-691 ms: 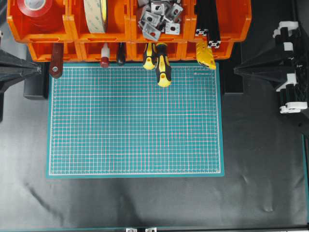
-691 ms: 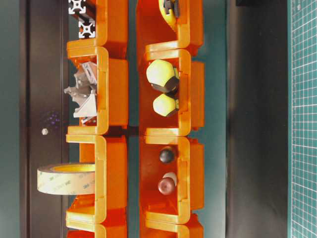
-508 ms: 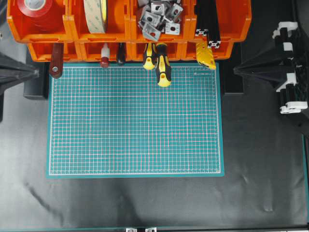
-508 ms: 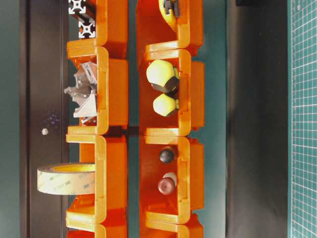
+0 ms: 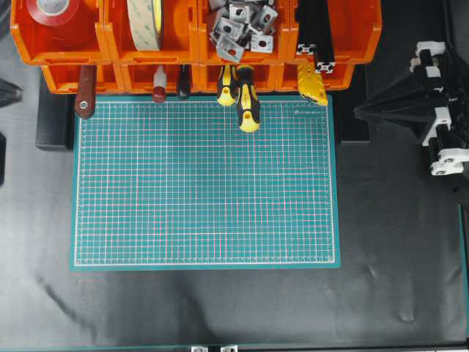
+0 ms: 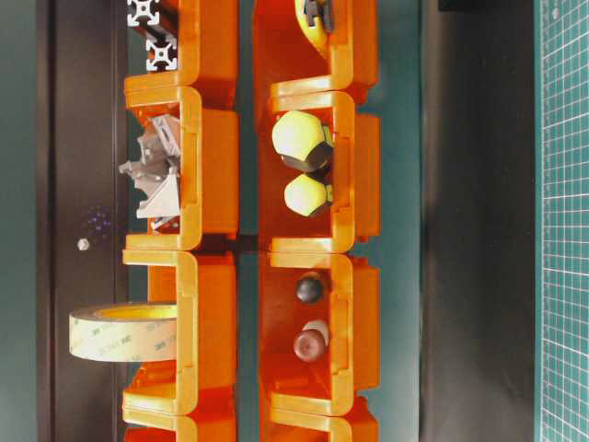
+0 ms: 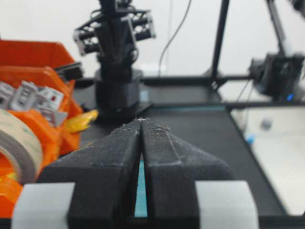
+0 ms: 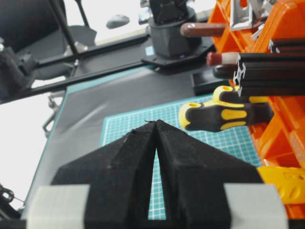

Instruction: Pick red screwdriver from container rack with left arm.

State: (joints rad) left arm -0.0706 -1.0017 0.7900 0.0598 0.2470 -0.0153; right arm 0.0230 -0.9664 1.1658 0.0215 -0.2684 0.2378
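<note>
The container rack point(image 5: 198, 44) is sitting along the table's far edge, the red screwdriver point(image 5: 159, 84) poking from its lower row. The left gripper point(image 7: 141, 125), jaws together, is needing to open and line up squarely with that handle.

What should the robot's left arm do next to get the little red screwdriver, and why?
Probably open the left gripper and swing toward the container rack. Its jaws are shut with nothing between them, far from the red screwdriver, which sits untouched in a front bin.
</note>
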